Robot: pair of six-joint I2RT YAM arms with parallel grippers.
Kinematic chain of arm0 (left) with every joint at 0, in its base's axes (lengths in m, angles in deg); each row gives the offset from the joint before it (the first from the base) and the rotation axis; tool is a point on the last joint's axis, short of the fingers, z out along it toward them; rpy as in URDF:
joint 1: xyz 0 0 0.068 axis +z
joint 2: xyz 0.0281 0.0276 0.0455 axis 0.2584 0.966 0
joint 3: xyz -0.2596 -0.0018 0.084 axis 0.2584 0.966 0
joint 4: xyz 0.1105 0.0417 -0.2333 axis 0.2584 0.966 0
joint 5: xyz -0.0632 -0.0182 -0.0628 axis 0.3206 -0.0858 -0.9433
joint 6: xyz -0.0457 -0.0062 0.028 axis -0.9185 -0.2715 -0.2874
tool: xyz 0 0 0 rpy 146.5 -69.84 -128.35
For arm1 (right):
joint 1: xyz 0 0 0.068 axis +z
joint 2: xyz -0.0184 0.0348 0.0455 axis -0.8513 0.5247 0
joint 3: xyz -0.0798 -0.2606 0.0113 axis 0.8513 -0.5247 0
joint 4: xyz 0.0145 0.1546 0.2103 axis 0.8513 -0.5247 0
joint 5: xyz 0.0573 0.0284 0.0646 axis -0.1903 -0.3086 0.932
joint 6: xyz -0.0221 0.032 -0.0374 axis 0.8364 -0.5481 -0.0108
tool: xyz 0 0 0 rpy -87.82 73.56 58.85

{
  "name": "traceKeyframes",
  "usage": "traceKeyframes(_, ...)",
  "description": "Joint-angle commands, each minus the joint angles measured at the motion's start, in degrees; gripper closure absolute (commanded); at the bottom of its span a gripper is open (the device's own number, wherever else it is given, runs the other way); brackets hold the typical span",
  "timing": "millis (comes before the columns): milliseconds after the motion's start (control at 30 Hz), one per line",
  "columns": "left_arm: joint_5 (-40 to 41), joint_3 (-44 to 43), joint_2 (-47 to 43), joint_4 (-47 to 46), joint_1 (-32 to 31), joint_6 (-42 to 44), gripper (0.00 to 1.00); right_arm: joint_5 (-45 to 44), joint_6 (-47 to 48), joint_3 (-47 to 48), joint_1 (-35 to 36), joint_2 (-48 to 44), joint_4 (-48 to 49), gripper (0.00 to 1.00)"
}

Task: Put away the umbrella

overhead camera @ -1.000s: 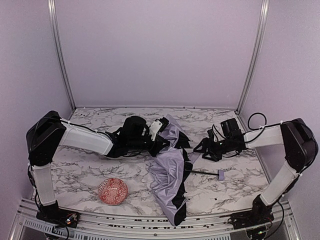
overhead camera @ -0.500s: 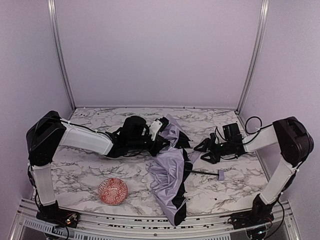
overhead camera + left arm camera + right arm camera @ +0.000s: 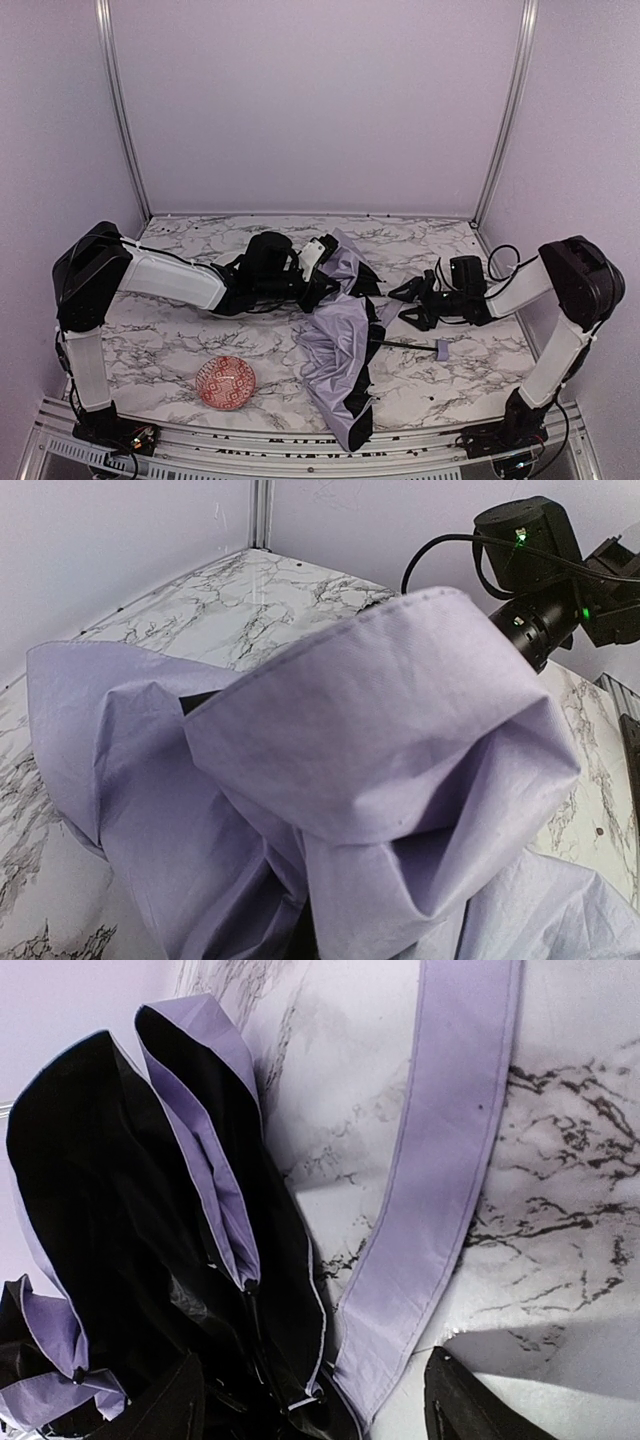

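The umbrella (image 3: 340, 345) lies half collapsed mid-table, its pale lavender fabric crumpled over black ribs. Its thin black shaft (image 3: 405, 346) runs right to a small lavender knob handle (image 3: 441, 349). My left gripper (image 3: 328, 272) is shut on the umbrella's fabric at its far edge. In the left wrist view, folds of the umbrella (image 3: 330, 780) hide the fingers. My right gripper (image 3: 405, 305) is open at the umbrella's right side. In the right wrist view, its fingertips (image 3: 170, 1405) straddle the closing strap (image 3: 440, 1160) and a black-lined fold (image 3: 120, 1210), gripping nothing.
A red patterned bowl (image 3: 225, 382) sits near the front left of the marble table (image 3: 180, 340). Lavender walls and metal posts close in the back and sides. The right arm (image 3: 540, 570) shows beyond the fabric in the left wrist view.
My right gripper has turned a little beside the umbrella's right edge, staying open. The left arm and the umbrella have not moved.
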Motion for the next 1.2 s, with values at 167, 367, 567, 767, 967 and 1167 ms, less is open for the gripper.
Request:
traceKeyframes(167, -0.65, 0.27, -2.33, -2.14, -0.26, 0.29, 1.00, -2.58, -9.50, -2.58, 0.31, 3.61, 7.49, 0.26)
traceKeyframes(367, -0.58, 0.45, -2.48, -2.15, -0.26, 0.25, 1.00, -2.14, -8.61, -0.19, 0.48, 6.18, 9.48, 0.24)
traceKeyframes(567, -0.61, 0.33, -2.20, -2.27, -0.26, 0.28, 1.00, -1.09, -6.42, 1.47, 0.53, 7.49, 10.67, 0.25)
traceKeyframes(767, -0.77, 0.30, -1.99, -2.31, -0.26, 0.29, 1.00, 0.58, -4.32, 3.85, 0.29, 10.79, 11.84, 0.57)
traceKeyframes(967, -8.13, 0.61, -2.77, -2.64, -0.32, 3.48, 1.00, 1.53, -1.93, 5.22, -0.89, 13.28, 15.07, 1.00)
traceKeyframes(1167, -23.23, 0.29, -7.08, -4.26, -3.26, 13.58, 1.00, 6.86, 11.86, 18.34, -1.23, 17.98, 5.53, 1.00)
